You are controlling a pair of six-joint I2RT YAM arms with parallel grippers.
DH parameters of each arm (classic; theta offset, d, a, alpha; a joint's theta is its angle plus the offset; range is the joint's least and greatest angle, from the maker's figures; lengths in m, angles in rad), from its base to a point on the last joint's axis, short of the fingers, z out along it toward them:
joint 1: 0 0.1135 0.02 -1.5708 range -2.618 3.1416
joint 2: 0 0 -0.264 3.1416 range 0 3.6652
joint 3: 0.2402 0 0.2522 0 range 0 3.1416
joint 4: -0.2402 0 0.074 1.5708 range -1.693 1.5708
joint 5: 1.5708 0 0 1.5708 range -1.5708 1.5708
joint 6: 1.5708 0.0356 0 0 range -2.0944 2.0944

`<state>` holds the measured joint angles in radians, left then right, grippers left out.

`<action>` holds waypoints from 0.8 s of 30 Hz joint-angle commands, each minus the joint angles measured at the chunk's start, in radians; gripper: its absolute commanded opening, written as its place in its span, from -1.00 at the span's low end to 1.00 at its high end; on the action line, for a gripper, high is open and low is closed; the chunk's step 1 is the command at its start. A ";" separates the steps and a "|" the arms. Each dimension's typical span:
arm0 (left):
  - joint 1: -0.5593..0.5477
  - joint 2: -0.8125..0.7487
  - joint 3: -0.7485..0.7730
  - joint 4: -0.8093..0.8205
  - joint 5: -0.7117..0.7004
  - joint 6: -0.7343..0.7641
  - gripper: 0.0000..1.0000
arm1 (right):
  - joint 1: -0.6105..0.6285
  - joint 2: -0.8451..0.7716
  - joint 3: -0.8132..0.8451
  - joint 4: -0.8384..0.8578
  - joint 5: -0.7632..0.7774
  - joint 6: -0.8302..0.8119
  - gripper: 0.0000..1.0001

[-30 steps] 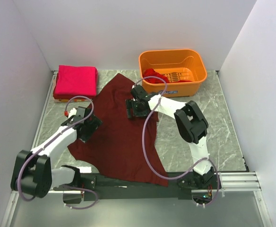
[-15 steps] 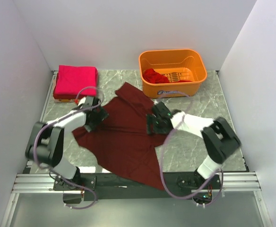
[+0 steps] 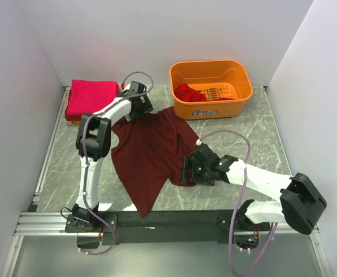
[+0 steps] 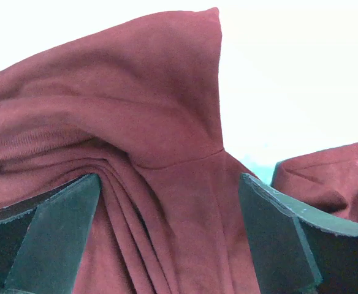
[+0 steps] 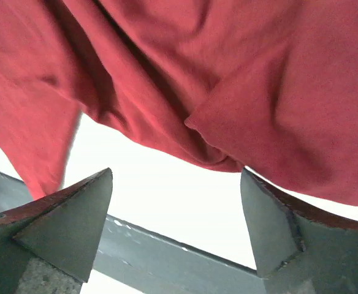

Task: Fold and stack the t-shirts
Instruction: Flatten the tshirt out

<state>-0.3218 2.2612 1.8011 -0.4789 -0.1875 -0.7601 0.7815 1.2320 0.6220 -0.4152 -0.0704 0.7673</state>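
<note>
A dark maroon t-shirt point(image 3: 148, 153) lies rumpled on the table's middle, with a tail running toward the near edge. My left gripper point(image 3: 138, 107) is at its far left corner. In the left wrist view point(image 4: 167, 184) the jaws stand wide apart with bunched maroon cloth point(image 4: 154, 141) between them. My right gripper point(image 3: 187, 171) is at the shirt's right near edge. In the right wrist view point(image 5: 176, 177) it is open, with the cloth hem point(image 5: 228, 116) just beyond its tips. A folded pink-red t-shirt point(image 3: 92, 98) lies at the far left. A brighter red t-shirt point(image 3: 187, 91) lies in the basket.
The orange plastic basket point(image 3: 238, 78) stands at the far right, just beyond the maroon shirt. White walls close in the table on three sides. A black rail point(image 3: 174, 219) runs along the near edge. Grey marble table point(image 3: 261, 138) shows to the right.
The left gripper has moved from the shirt's left edge to its far corner. The right gripper has moved nearer and to the right. The maroon shirt has become narrower and more bunched.
</note>
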 commanded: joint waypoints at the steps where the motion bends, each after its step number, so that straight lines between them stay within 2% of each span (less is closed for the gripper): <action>1: 0.007 0.061 0.165 -0.131 -0.055 0.071 0.99 | -0.017 0.009 0.136 -0.071 0.156 -0.039 0.82; 2: 0.010 0.064 0.228 -0.179 -0.064 0.073 0.99 | -0.043 0.023 0.168 -0.112 0.178 -0.045 0.84; 4: 0.013 0.025 0.236 -0.182 -0.076 0.084 0.99 | -0.089 0.029 0.185 -0.145 0.210 -0.062 0.85; 8: 0.009 -0.155 -0.006 -0.103 -0.006 0.084 0.99 | -0.139 0.001 0.191 -0.137 0.202 -0.098 0.84; 9: -0.002 -0.239 -0.061 -0.068 0.006 0.081 0.99 | -0.148 0.000 0.188 -0.134 0.195 -0.097 0.85; 10: -0.009 -0.280 -0.179 -0.052 0.014 0.071 0.99 | -0.159 -0.002 0.179 -0.128 0.182 -0.094 0.85; 14: -0.077 -0.466 -0.449 0.037 0.062 0.018 0.99 | -0.235 0.014 0.105 0.024 -0.035 -0.108 0.85; 16: -0.123 -0.541 -0.578 0.091 0.095 -0.002 0.99 | -0.248 0.053 0.104 0.085 -0.075 -0.111 0.85; 20: -0.161 -0.589 -0.706 0.126 0.174 -0.037 0.99 | -0.251 0.136 0.110 0.128 -0.124 -0.109 0.85; 24: -0.160 -0.583 -0.758 0.103 0.107 -0.041 0.99 | -0.303 0.179 0.053 0.139 -0.132 -0.068 0.85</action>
<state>-0.4980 1.6825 1.0622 -0.4034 -0.0563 -0.7750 0.5205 1.4006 0.7174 -0.3210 -0.1677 0.6739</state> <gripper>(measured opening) 0.994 0.925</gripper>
